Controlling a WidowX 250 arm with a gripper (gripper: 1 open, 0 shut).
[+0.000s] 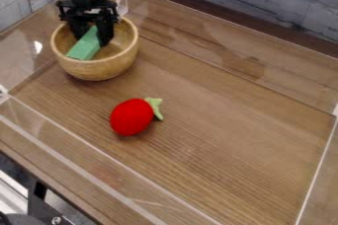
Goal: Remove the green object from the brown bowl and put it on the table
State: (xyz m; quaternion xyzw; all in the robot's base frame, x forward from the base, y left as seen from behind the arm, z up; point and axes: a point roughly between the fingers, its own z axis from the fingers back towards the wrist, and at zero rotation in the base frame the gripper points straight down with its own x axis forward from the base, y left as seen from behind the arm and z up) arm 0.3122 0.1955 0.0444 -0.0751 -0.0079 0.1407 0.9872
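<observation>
The gripper hides the green object's top.

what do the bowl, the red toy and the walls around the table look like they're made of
Round tan bowl: looks like wood, matte, pale with thick walls. Red strawberry-like toy: soft-looking, dull surface, maybe fabric or foam; hard to tell. Clear walls edging the table: transparent acrylic-like plastic, glossy with reflections.

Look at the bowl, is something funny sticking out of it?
Yes. The green object is tilted up out of the brown bowl instead of lying flat, its top end between the gripper jaws. The red toy just lies on the table.
</observation>
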